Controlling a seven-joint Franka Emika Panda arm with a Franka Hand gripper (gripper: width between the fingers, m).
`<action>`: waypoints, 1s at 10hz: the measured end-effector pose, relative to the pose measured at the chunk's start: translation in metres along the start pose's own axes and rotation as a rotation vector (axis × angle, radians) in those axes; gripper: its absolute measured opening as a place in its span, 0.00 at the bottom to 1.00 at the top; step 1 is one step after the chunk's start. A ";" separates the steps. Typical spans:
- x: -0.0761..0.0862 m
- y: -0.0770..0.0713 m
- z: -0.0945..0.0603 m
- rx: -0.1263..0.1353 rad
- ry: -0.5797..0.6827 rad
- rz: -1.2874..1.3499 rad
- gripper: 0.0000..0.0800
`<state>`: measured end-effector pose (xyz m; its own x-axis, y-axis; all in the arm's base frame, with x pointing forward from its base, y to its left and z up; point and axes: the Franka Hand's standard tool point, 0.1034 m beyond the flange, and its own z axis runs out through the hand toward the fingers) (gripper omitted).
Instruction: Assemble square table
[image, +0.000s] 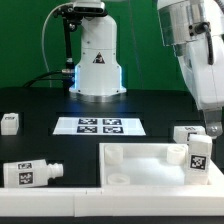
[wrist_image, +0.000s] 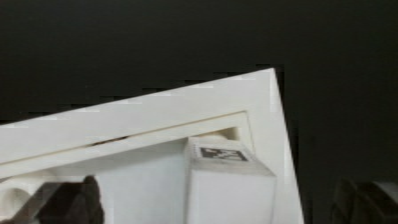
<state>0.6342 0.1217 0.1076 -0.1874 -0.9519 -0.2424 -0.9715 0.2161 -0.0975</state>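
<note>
My work area is a matt black counter (image: 40, 100). The marker board (image: 100, 126) lies flat on it, near the centre of the exterior view. A long white border wall (image: 50, 203) closes the counter at 6 o'clock. Behind the counter, from 10 to 12 o'clock, stands a bright green wall (image: 20, 30). Lighting is even and diffuse.
</note>
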 end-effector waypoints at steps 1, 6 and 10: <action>0.000 0.000 0.000 0.000 0.000 0.000 0.81; -0.006 0.043 -0.007 0.002 0.003 -0.153 0.81; -0.004 0.044 -0.007 0.019 -0.003 -0.208 0.81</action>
<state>0.5908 0.1340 0.1111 0.0170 -0.9758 -0.2181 -0.9864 0.0194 -0.1634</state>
